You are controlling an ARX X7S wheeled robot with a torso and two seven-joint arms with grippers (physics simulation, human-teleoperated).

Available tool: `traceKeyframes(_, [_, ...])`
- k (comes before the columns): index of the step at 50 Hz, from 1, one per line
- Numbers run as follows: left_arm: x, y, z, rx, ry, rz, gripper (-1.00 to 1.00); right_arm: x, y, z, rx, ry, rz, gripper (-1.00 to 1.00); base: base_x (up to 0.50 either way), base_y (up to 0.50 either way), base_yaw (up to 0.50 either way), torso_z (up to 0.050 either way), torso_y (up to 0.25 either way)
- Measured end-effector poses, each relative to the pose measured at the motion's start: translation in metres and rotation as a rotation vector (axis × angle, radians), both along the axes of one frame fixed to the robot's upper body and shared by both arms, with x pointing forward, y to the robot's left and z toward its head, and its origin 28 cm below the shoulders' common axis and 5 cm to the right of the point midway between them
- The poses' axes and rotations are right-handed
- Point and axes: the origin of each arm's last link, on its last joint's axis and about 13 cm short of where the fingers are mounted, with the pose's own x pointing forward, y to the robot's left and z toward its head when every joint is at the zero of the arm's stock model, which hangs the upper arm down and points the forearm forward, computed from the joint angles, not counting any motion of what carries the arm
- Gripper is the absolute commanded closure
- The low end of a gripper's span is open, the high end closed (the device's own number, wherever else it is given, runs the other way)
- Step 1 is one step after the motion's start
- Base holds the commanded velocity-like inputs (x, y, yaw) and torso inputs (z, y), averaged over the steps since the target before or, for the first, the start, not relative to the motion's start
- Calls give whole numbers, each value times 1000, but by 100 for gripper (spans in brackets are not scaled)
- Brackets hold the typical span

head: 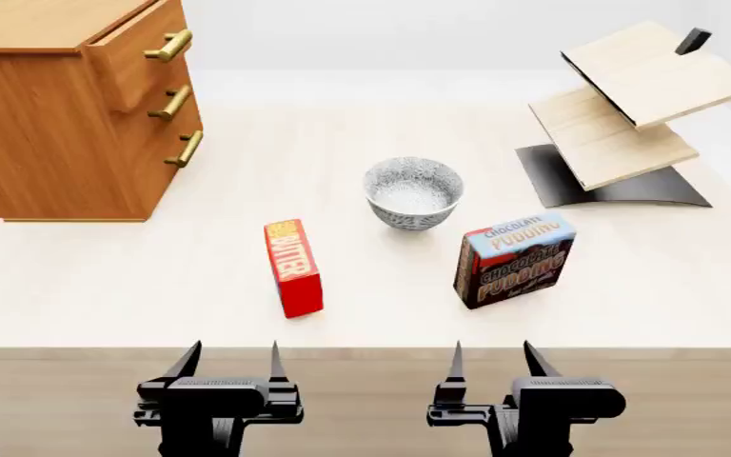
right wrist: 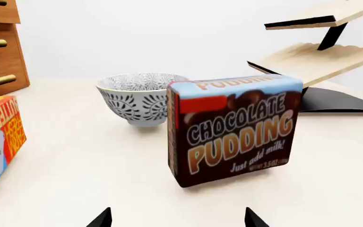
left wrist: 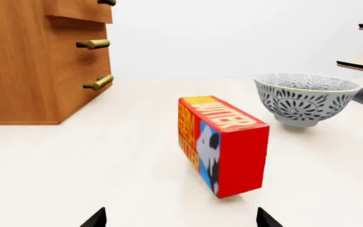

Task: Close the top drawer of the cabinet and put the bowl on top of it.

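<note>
Bowl [head: 413, 191] upright on bench [head: 149, 276], cabinet [head: 49, 114] top drawer [head: 144, 48] protruding; left pincer [head: 229, 362] and right pincer [head: 493, 360] both apart, empty.

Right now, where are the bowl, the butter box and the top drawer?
bowl [head: 413, 190]: head view, speckled inside.
butter box [head: 292, 265]: head view, red top face.
top drawer [head: 137, 52]: head view, wooden front.

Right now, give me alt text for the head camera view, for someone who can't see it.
A pale table holds a patterned bowl at center, a red butter box to its left and a chocolate pudding box to its right. A wooden cabinet stands far left, its top drawer slightly open. Both grippers, left and right, hang open at the near edge.
</note>
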Motion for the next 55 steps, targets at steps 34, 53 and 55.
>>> traceKeyframes(34, [0, 0, 2, 8, -12, -2, -100, -1, 1, 6, -35, -13, 10, -100, 0, 0, 0, 0, 0])
traceKeyframes(53, [-9, 0, 21, 15, -76, -3, -100, -7, -2, 25, -48, -102, -71, -100, 0, 0, 0, 0, 0])
traceKeyframes(55, [-13, 0, 30, 16, -111, -2, -100, -10, -2, 33, -46, -132, -76, -100, 0, 0, 0, 0, 0])
